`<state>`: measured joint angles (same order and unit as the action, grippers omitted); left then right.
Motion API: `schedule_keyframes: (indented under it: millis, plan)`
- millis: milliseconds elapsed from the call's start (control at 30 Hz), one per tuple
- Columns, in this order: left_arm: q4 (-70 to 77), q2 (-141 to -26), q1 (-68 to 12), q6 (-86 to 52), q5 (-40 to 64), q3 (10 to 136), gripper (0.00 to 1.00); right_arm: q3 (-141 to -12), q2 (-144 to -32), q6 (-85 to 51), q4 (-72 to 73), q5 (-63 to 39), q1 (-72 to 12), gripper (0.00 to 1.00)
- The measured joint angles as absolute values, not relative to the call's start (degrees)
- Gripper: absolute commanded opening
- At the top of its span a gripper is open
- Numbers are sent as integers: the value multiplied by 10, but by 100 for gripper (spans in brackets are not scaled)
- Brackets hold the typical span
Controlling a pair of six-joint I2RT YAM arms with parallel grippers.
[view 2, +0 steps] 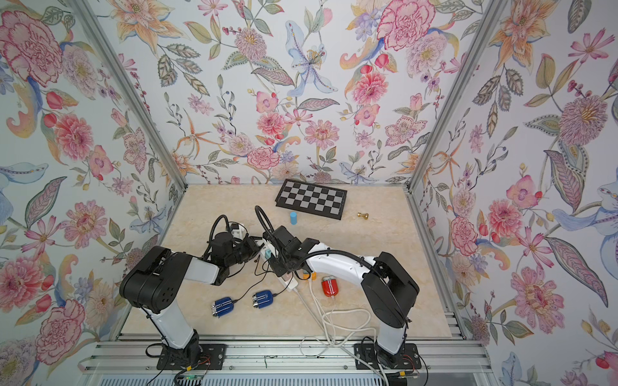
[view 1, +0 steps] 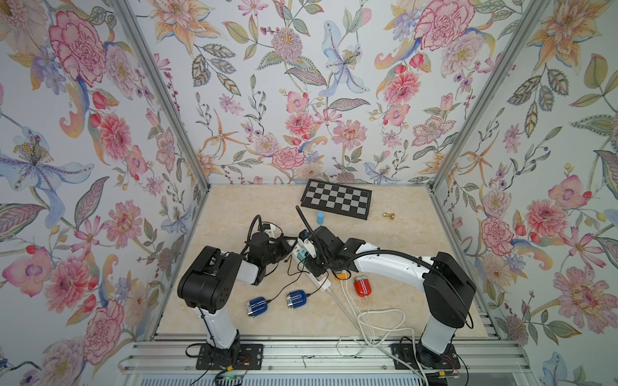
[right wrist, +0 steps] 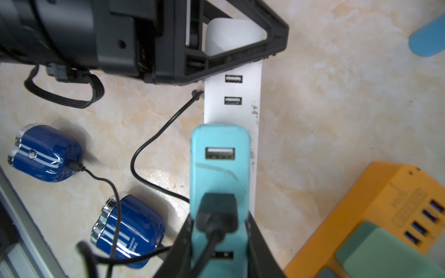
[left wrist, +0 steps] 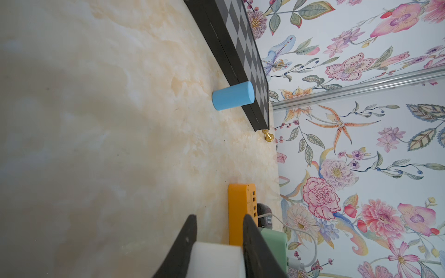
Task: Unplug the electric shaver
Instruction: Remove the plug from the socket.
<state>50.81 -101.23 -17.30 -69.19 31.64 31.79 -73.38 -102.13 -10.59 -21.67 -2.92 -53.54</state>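
Floral wallpaper is closing in a pale marbled tabletop (view 1: pixel 401 254), where a white power strip (right wrist: pixel 252 96) is lying aslant between the two arms. The left gripper (left wrist: pixel 219 216) is turned on its side and clamping a white block (left wrist: pixel 216 260) at the strip's far end; whether that is an adapter or the strip's own end, I cannot tell. The right gripper (right wrist: pixel 219 216) is squeezing the flanks of a teal adapter (right wrist: pixel 220 173) standing in the strip, and a black USB plug (right wrist: pixel 218 209) is sitting in the adapter's face. An inner blue shaver (view 1: pixel 296 299) and an outer blue shaver (view 1: pixel 255 305) are resting on the tabletop near the strip, on the left arm's side. Each is trailing a thin black cable, though which one is feeding from that plug is unclear. The shavers are looking light and glossy, likely to skid if dragged, and the cable is looking limp and too thin to pull on. The better hold is probably the rigid adapter or the plug's hard body, drawn straight out while the strip is being pinned. The seating may be stiff, so rocking is risking a slip.
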Motion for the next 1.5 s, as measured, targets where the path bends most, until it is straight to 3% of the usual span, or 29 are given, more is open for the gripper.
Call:
schedule_keyframes:
  millis: [300,700,1067,1367,1500]
  plan:
    - [469,-995,-173,-662,310,327,0,-734,-1021,-117,-219,-92,-510,7]
    - [465,-995,-173,-653,311,328,0,-735,-1021,-96,-225,33,-563,1]
    - [467,-995,-174,-653,308,328,0,-735,-1021,-97,-227,-90,-507,0]
    - [465,-997,-174,-653,309,329,0,-735,-1021,-80,-229,17,-554,0]
    - [462,-998,-174,-649,311,333,0,-735,-1021,-80,-229,-1,-543,0]
